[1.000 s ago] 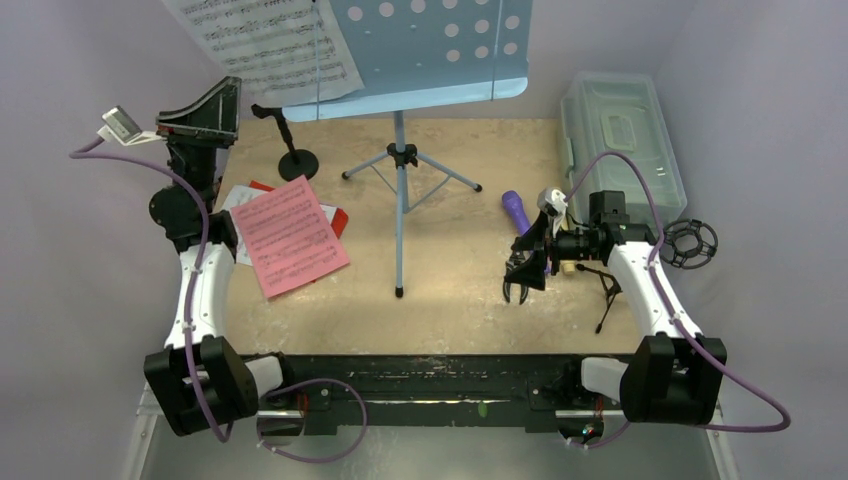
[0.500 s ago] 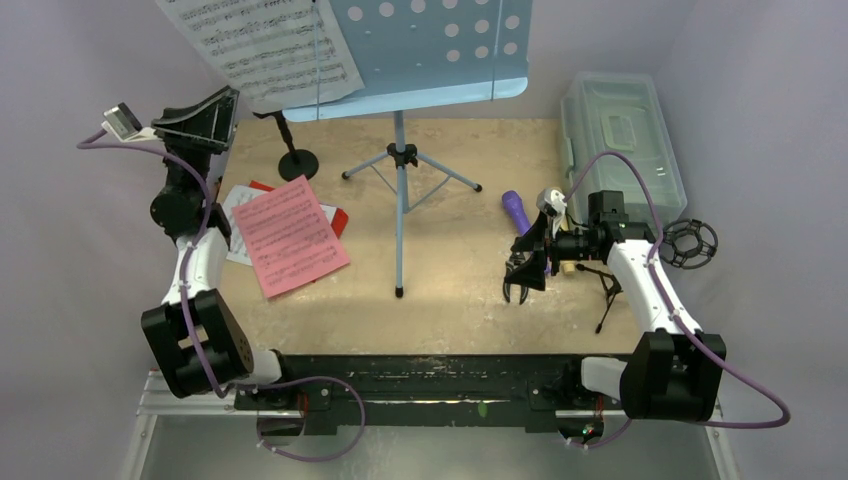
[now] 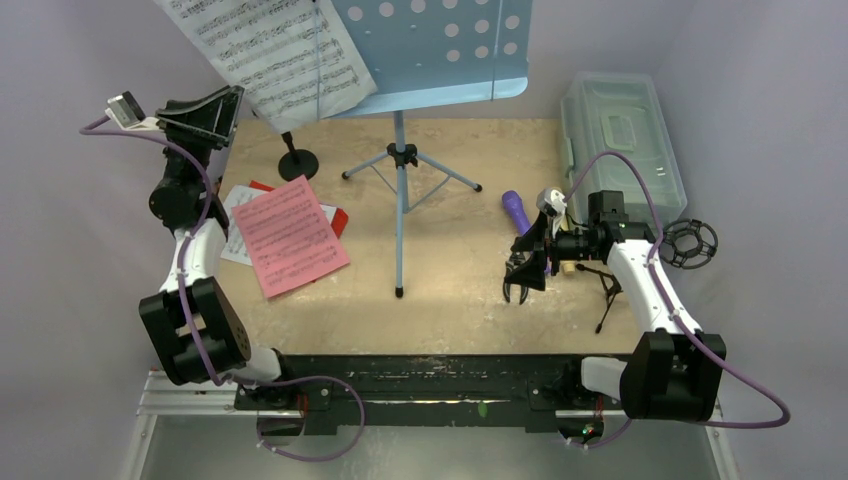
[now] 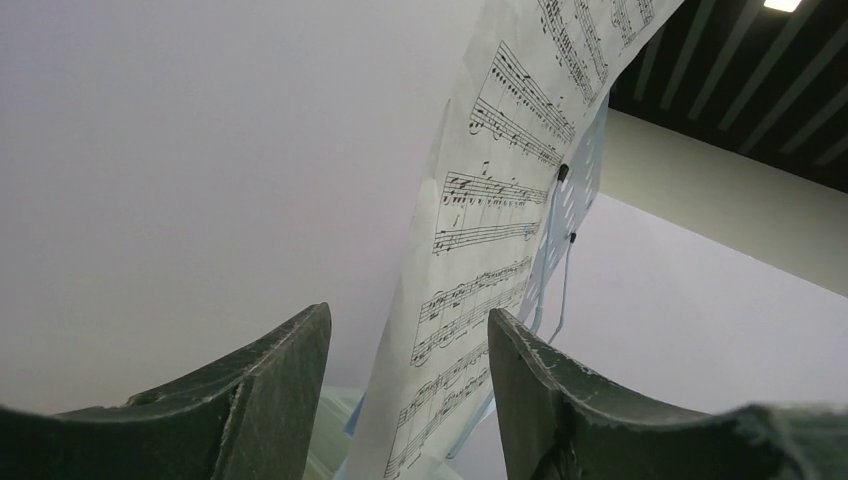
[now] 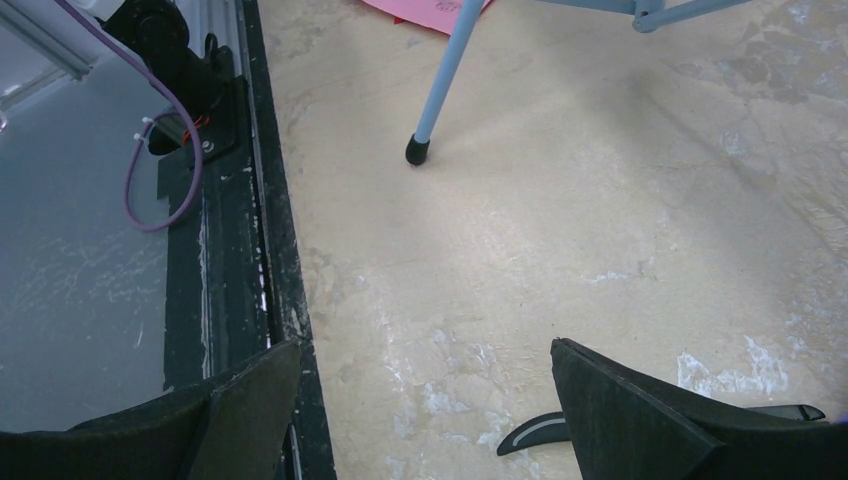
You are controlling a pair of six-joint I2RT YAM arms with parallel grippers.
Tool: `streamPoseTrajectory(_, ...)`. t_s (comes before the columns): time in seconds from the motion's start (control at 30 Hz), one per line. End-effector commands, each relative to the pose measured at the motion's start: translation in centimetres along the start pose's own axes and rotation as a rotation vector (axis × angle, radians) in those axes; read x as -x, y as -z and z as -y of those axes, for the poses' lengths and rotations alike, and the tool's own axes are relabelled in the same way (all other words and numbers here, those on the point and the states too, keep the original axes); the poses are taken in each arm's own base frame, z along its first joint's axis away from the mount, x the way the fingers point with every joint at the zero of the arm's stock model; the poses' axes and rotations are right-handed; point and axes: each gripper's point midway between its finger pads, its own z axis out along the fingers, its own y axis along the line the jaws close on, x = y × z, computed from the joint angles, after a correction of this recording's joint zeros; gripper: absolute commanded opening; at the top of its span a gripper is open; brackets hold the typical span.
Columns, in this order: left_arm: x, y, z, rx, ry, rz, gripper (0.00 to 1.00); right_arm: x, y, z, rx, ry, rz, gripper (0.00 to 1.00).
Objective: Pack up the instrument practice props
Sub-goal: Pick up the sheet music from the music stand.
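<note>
A white sheet-music page [image 3: 275, 55] leans on the light-blue perforated music desk [image 3: 440, 45], whose tripod legs [image 3: 400, 160] stand mid-table. My left gripper [image 3: 212, 112] is raised at the page's lower left edge. In the left wrist view the page [image 4: 480, 220] runs down between the fingers of the open left gripper [image 4: 408, 310], and neither finger presses on it. A pink page [image 3: 290, 235] lies on the table over white and red ones. The purple microphone [image 3: 516, 212] lies beside my right gripper [image 3: 520, 285], which hangs open and empty [image 5: 425, 345]. The black mic tripod [image 3: 605, 290] lies under the right arm.
A black round-base pole [image 3: 297, 160] stands behind the pink page. The translucent box [image 3: 625, 140] sits shut at the back right, with a black round shock mount [image 3: 690, 243] near it. One stand leg [image 5: 445, 70] ends in a black foot ahead of the right gripper.
My left arm has turned its gripper a little at the white page's edge, jaws narrower. The page has shifted right and down on the desk. The right arm is still.
</note>
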Motion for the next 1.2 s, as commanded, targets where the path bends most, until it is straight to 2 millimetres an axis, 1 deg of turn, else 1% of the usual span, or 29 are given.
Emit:
streamPoseTrajectory(0.0, 0.2, -0.3, 4.7, -0.183, -0.115, -0.010, 0.55, 1.3, 0.1, 0.1, 0.009, 0.043, 0.020, 0.99)
streamPoseTrajectory(0.03, 0.2, -0.3, 4.7, -0.182, -0.113, -0.009, 0.53, 1.2, 0.1, 0.1, 0.010, 0.042, 0.019, 0.99)
streamPoseTrajectory(0.13, 0.1, -0.2, 4.7, -0.184, -0.111, -0.011, 0.41, 1.2, 0.1, 0.1, 0.010, 0.042, 0.019, 0.99)
streamPoseTrajectory(0.37, -0.2, -0.4, 5.1, -0.213, -0.105, -0.018, 0.43, 1.2, 0.1, 0.2, 0.010, 0.039, 0.018, 0.99)
streamPoseTrajectory(0.47, -0.6, -0.6, 5.2, -0.226, -0.100, -0.024, 0.41, 1.2, 0.1, 0.2, 0.010, 0.039, 0.018, 0.99)
streamPoseTrajectory(0.5, -0.7, -0.5, 5.3, -0.230, -0.100, -0.025, 0.39, 1.1, 0.0, 0.2, 0.011, 0.038, 0.018, 0.99)
streamPoseTrajectory(0.6, -0.9, -0.5, 5.3, -0.239, -0.097, -0.028, 0.24, 1.1, 0.0, 0.2, 0.010, 0.038, 0.018, 0.99)
streamPoseTrajectory(0.67, -0.9, -0.4, 5.4, -0.244, -0.097, -0.026, 0.17, 1.1, 0.0, 0.2, 0.009, 0.038, 0.017, 0.99)
streamPoseTrajectory(0.77, -0.8, -0.3, 5.5, -0.251, -0.097, -0.018, 0.00, 1.1, 0.0, 0.3, 0.010, 0.037, 0.017, 0.99)
streamPoseTrajectory(0.83, -0.6, -0.2, 5.6, -0.252, -0.094, -0.006, 0.00, 1.1, 0.0, 0.3, 0.009, 0.038, 0.017, 0.99)
streamPoseTrajectory(0.97, 0.0, 0.4, 4.9, -0.227, -0.079, 0.047, 0.00, 1.1, 0.0, 0.3, 0.009, 0.039, 0.017, 0.99)
streamPoseTrajectory(1.07, 0.8, 1.2, 4.0, -0.191, -0.054, 0.104, 0.00, 1.1, 0.0, 0.3, 0.008, 0.039, 0.016, 0.99)
streamPoseTrajectory(1.17, 1.8, 2.6, 2.4, -0.137, -0.018, 0.182, 0.00, 1.1, 0.0, 0.3, 0.008, 0.039, 0.016, 0.99)
